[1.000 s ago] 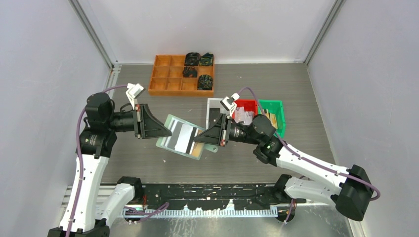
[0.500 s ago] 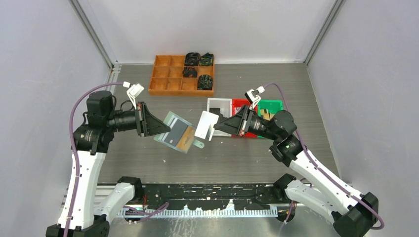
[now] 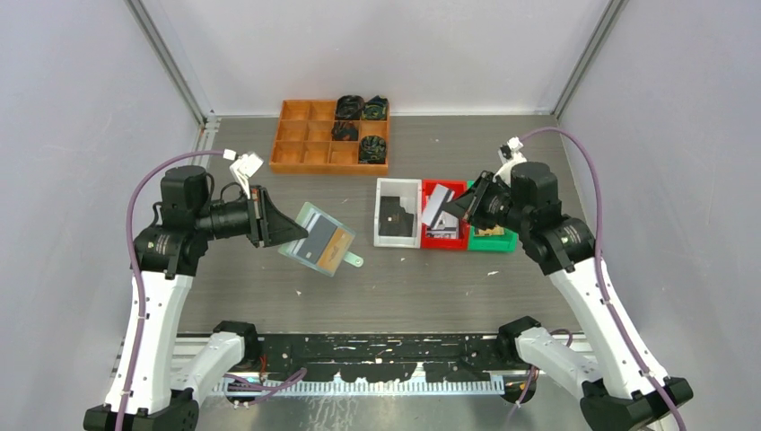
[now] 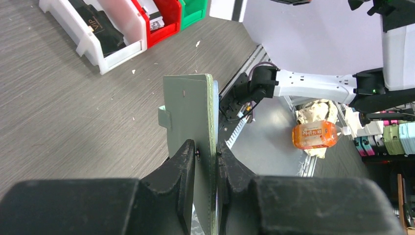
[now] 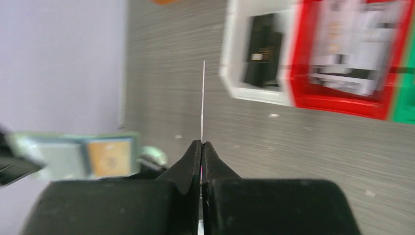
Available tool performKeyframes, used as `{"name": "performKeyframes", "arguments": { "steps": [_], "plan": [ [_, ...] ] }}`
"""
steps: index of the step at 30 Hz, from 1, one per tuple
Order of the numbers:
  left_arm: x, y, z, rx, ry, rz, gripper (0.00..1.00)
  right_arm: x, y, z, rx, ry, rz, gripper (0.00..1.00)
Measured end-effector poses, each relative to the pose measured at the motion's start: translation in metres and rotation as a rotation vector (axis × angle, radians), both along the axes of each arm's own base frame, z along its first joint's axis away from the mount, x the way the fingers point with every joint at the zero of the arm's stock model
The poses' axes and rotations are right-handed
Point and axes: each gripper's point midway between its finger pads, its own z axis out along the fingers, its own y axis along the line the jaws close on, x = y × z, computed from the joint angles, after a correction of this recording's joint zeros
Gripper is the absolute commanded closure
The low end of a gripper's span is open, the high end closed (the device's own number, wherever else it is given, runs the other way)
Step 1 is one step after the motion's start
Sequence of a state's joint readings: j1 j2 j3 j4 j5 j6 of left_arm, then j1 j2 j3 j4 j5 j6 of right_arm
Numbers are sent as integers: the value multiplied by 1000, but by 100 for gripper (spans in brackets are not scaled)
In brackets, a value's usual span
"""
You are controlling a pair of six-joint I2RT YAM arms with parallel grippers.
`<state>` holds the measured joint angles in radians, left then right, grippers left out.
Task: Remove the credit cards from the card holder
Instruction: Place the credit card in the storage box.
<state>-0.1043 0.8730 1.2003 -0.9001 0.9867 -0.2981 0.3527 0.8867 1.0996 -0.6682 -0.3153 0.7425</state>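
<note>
My left gripper [image 3: 285, 235] is shut on the sage-green card holder [image 3: 321, 242] and holds it open above the table, left of centre. An orange card [image 3: 336, 247] and a dark grey card [image 3: 316, 241] sit in its pockets. In the left wrist view the card holder [image 4: 193, 110] shows edge-on between my fingers [image 4: 182, 161]. My right gripper [image 3: 454, 208] is shut on a whitish card [image 3: 434, 207] held over the red bin [image 3: 442, 239]. In the right wrist view this card [image 5: 203, 100] is a thin edge-on line; the holder [image 5: 78, 155] is blurred at the left.
A white bin [image 3: 397, 236] with a dark item, the red bin with cards and a green bin [image 3: 494, 241] stand side by side right of centre. An orange tray [image 3: 330, 136] with black coiled items sits at the back.
My right gripper pulled the whitish card out of the card holder and carried it right, to above the red bin. My left gripper kept the holder, shifting slightly.
</note>
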Motion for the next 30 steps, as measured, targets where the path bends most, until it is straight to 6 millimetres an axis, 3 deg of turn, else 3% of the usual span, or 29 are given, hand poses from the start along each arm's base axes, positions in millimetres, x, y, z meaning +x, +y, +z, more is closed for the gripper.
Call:
{"name": "performKeyframes", "arguments": {
  "steps": [7, 13, 20, 30],
  "plan": [
    [-1, 0, 3, -3, -3, 0, 100, 26, -52, -67, -382, 144, -165, 99],
    [-4, -3, 9, -29, 9, -14, 100, 52, -72, -107, -584, 228, -191, 99],
    [-9, -5, 20, -60, 16, -29, 100, 88, -63, -139, -634, 271, -124, 99],
    [-17, -7, 33, -91, 11, -48, 100, 123, -33, -174, -525, 318, 1, 99]
  ]
}}
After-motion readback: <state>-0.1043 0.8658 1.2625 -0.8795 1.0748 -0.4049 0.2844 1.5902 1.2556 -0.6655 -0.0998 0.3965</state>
